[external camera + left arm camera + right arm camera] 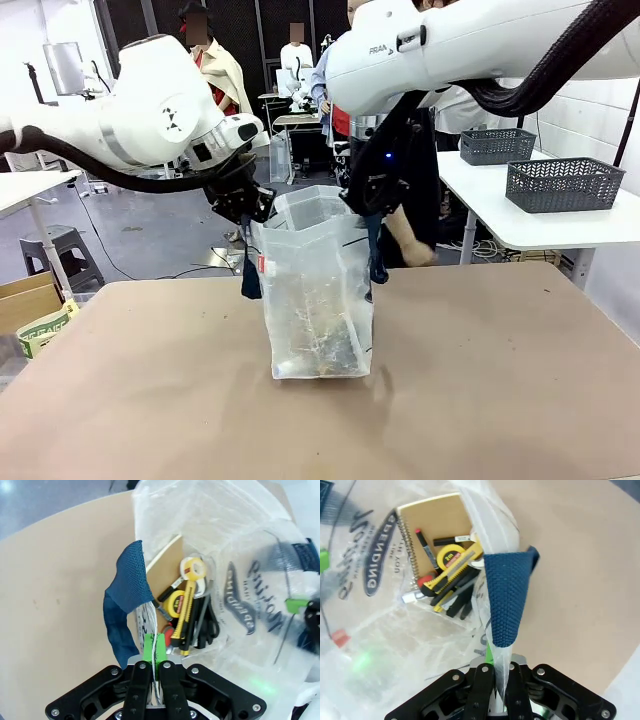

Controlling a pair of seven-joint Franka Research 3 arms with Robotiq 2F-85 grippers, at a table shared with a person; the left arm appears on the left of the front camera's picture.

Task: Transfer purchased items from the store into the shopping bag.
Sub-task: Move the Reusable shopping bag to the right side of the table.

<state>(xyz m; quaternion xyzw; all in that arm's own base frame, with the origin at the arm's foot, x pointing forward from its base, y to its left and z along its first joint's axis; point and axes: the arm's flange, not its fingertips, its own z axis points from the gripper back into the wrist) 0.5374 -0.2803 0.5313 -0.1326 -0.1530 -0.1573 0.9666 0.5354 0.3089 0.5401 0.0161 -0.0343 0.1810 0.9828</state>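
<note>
The shopping bag (315,300) stands upright mid-table, its mouth held wide. My left gripper (254,210) is shut on its left rim beside a navy handle (127,587); the green pads (148,647) pinch the plastic. At the opposite rim, my right gripper (367,208) is shut beside the other handle (506,597). Purchased items lie at the bottom of the bag: a brown spiral notebook (437,517), a yellow tape measure (175,602), a yellow utility knife (186,615), a tape roll (193,567) and a red-capped marker (422,540). Two grey lattice baskets (565,185) stand on a side table; I cannot tell if either is the store.
A person's hand (408,242) hangs just behind the bag's right side. The brown table (500,380) is bare around the bag. A white side table (530,230) is at the back right, and a cardboard box (30,305) sits off the left edge.
</note>
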